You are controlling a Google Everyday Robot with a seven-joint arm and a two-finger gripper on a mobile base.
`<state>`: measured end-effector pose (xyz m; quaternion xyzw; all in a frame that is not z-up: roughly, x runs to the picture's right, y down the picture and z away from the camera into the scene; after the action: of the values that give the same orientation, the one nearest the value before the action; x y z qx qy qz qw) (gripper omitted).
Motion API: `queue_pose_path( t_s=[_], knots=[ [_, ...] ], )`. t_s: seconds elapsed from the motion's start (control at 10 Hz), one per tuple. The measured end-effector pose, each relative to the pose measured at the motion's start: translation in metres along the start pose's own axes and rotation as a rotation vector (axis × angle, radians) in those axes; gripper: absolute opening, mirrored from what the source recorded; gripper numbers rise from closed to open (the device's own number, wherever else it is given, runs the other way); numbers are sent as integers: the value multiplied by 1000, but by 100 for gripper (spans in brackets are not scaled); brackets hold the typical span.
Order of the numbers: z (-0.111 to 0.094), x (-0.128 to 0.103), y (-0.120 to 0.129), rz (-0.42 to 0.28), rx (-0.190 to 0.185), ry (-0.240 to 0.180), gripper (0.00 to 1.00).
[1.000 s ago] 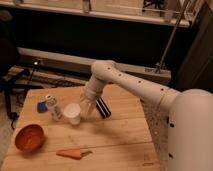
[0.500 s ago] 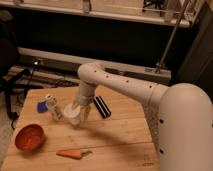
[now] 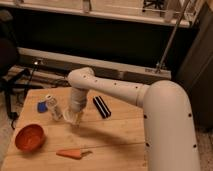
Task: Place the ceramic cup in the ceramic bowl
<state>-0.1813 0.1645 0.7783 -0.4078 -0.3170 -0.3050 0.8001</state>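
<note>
The tool [image 3: 76, 115] is seen left of the frame's middle, lowered at a tilt onto the ceramic cup [image 3: 70, 119], which is met at its rim on the wooden surface [image 3: 120, 136]. Whether the cup is clenched or merely touched cannot be told. The ceramic bowl [image 3: 29, 136] is found at the lower left, down and to the left of the tool, well apart from it and empty. The coming carry is judged to run along that diagonal. A slim whitish bottle [image 3: 52, 107] stands just beside the cup on its left, with a small blue object [image 3: 42, 106] beyond it, and could be knocked on the way. A carrot [image 3: 70, 153] lies below the cup, near the path. A black oblong object [image 3: 101, 106] lies to the right, out of the way.
</note>
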Motion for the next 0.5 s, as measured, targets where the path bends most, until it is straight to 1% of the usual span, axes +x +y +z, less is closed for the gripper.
queue_pose_path(
  t_s=[0.1, 0.2, 0.3, 0.5],
  knots=[
    [6, 2, -3, 0, -16, -2, 9],
    [11, 5, -6, 2, -27, 0, 3],
    [17, 10, -11, 5, -40, 8, 0],
    [20, 16, -17, 18, -51, 18, 0]
  ],
)
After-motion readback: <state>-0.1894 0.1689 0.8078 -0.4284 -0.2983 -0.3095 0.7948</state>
